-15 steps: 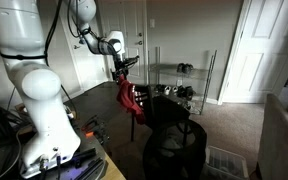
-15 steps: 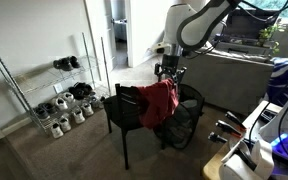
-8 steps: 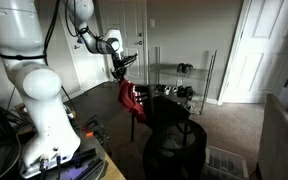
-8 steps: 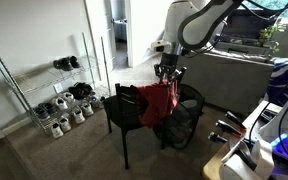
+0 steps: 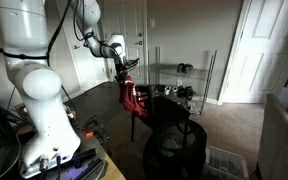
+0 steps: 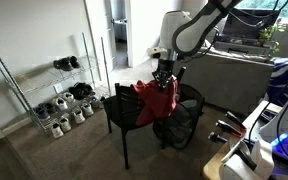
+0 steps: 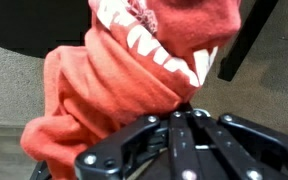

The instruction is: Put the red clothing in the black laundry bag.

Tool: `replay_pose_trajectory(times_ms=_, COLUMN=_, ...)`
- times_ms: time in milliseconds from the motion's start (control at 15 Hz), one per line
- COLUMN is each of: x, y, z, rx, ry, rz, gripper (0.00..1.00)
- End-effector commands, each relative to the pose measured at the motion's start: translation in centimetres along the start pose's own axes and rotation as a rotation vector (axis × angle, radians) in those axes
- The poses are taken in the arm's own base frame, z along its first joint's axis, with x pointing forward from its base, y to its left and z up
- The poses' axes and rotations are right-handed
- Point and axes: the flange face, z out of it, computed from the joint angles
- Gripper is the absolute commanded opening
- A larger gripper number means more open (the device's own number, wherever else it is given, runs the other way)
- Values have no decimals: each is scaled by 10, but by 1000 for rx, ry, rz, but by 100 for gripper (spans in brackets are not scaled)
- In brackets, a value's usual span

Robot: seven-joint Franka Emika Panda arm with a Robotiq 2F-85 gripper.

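Red clothing (image 6: 156,97) hangs over the back of the black chair (image 6: 122,112), clear of the seat in both exterior views. The claw is closed tight on a gathered fold at the top of the cloth. In the wrist view its fingers (image 7: 174,125) meet where the red clothing (image 7: 104,80) bunches, with no gap showing between them. White tooth-like markings run along one edge of the fabric.

Against the picture from a second ago, the gripper (image 5: 124,70) has shifted slightly sideways and the red clothing (image 5: 130,97) hangs more bunched. The gripper sits closer to the chair (image 5: 169,112).

The black laundry bag (image 5: 174,150) stands on the carpet, on the near side of the chair in an exterior view. In the opposite view the black laundry bag (image 6: 180,126) is just behind the chair, below and right of the hanging cloth. The cloth is not over its opening.

A wire shoe rack (image 6: 39,95) stands against the far left wall, well apart from the chair.
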Motion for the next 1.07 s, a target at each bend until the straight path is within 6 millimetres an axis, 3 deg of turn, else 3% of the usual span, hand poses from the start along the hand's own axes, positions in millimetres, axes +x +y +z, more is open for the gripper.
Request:
replay_pose_trajectory(times_ms=0, x=-13, y=6, z=15, rx=-7, ry=2, rz=-31, gripper=0)
replay_pose_trajectory(times_ms=133, x=-14, y=4, z=6, rx=-18, ry=-5, rz=-27, gripper=0)
replay_pose_trajectory(times_ms=200, x=-15, y=3, z=4, rx=-23, ry=-3, rz=-24, gripper=26)
replay_pose_trajectory(times_ms=333, x=-16, y=2, z=0, rx=-30, ry=5, rz=-22, gripper=31)
replay_pose_trajectory(times_ms=533, x=-12, y=-8, z=-8, rx=-42, ry=-6, rz=-29, gripper=48)
replay_pose_trajectory(times_ms=600, x=0, y=-8, z=-3, rx=4, ry=-5, rz=-4, gripper=54)
replay_pose_trajectory(times_ms=667, x=1, y=-10, z=-2, rx=12, ry=-7, rz=-7, gripper=36)
replay_pose_trajectory(times_ms=867, x=4, y=-13, z=-1, rx=32, ry=-9, rz=-12, gripper=53)
replay_pose_trajectory(times_ms=1000, x=4, y=-13, z=-1, rx=33, ry=-9, rz=-12, gripper=54)
